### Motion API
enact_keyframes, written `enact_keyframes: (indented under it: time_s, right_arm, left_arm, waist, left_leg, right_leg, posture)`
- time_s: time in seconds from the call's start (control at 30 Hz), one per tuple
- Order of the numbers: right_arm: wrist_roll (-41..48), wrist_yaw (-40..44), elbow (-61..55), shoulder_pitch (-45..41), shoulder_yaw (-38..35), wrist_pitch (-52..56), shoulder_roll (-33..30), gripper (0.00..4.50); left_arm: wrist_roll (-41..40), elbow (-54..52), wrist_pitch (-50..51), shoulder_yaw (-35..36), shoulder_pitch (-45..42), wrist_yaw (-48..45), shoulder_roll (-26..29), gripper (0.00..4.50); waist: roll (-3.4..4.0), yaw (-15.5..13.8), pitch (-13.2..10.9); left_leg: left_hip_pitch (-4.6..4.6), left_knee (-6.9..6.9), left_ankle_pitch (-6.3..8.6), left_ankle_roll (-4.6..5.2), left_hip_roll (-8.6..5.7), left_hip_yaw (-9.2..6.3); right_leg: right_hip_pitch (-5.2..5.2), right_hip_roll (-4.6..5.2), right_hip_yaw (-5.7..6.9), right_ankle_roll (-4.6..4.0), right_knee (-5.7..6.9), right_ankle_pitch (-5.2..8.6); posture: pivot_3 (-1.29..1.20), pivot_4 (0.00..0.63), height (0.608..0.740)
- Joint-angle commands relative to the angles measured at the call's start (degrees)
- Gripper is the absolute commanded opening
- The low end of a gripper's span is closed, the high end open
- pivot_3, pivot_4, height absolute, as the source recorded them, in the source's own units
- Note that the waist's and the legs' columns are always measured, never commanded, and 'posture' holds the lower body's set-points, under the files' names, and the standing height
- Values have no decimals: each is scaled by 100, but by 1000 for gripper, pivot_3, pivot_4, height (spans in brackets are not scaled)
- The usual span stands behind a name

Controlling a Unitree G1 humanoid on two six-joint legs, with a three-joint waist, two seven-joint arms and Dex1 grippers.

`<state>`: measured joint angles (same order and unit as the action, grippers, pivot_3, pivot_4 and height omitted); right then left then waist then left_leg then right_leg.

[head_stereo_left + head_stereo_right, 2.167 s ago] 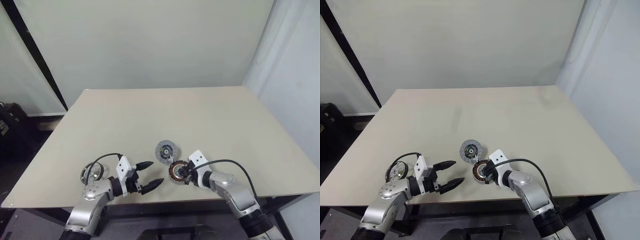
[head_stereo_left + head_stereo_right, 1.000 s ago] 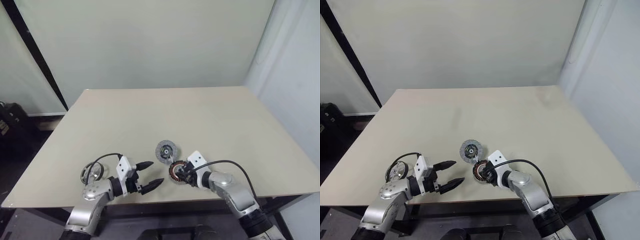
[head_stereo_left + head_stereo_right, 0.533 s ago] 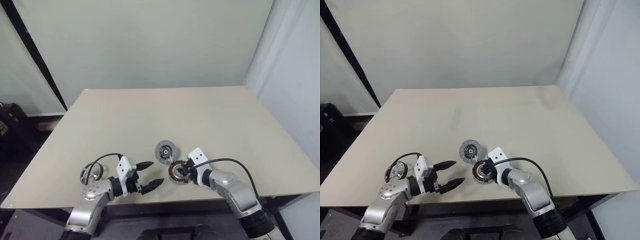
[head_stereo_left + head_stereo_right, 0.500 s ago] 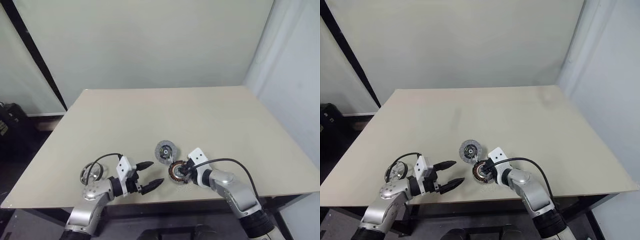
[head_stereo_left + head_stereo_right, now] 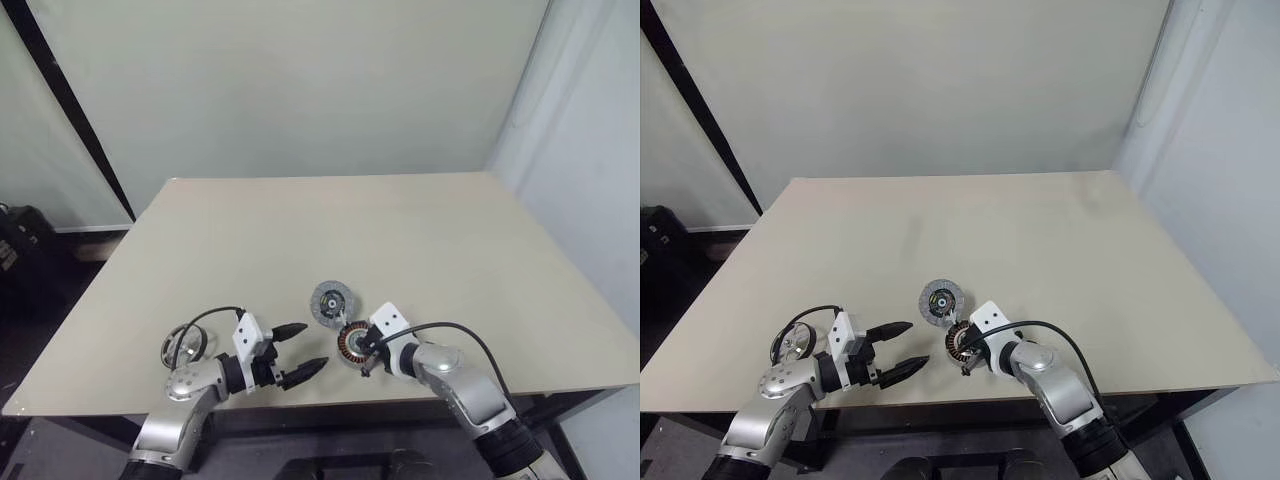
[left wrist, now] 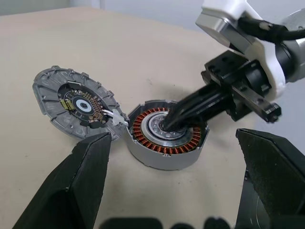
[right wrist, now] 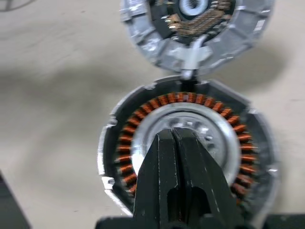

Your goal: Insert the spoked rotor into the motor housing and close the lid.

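Round silver housing (image 6: 167, 141) with copper coils, on beige table (image 5: 400, 230): right hand (image 7: 178, 136) closed, empty, tips at centre; grey lid (image 6: 76, 107) at 10 o'clock; left hand (image 5: 300, 350) wide open, empty

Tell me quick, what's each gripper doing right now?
Left gripper: open, holding nothing.
Right gripper: shut, its tips at the centre of the motor housing; nothing visibly held.
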<state>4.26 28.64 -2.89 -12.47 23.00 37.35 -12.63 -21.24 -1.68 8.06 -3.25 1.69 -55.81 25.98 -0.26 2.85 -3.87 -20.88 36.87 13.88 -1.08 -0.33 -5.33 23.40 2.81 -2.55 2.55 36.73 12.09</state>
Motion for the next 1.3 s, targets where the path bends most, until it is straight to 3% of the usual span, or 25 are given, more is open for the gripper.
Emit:
enact_keyframes:
  time_s: [0.03,1.03,1.17,1.3]
  right_arm:
    - [-78,53,-191,-73,108,-46,2,29]
    - [58,-18,61,-121,-366,-465,13,29]
    - [297,276,-381,-92,-445,-369,-58,882]
    - [417,420,-744,18,-495,-271,-194,2279]
  left_arm:
    - [-24,-80,-109,30,-32,3,-22,4500]
    - [-344,-287,123,326,249,357,-230,4500]
    - [-714,-530,387,682,510,737,-421,4500]
    - [-1034,-775,610,1055,851,1101,-583,4500]
  waist:
    - [0,0,0]
    - [-1,0,0]
    - [-1,0,0]
    - [-2,0,0]
  left_leg:
    - [0,0,0,0,0,0]
    - [1,3,0,-1,1,0]
    - [-1,0,1,0,1,0]
    - [0,-4,2,-1,4,-2]
  right_leg:
    - [0,0,0,0,0,0]
    - [0,0,0,0,0,0]
    - [2,1,0,0,0,0]
    - [3,1,3,0,0,0]
  posture:
    - [0,0,740]
    - [0,0,740]
    - [0,0,740]
    - [0,0,740]
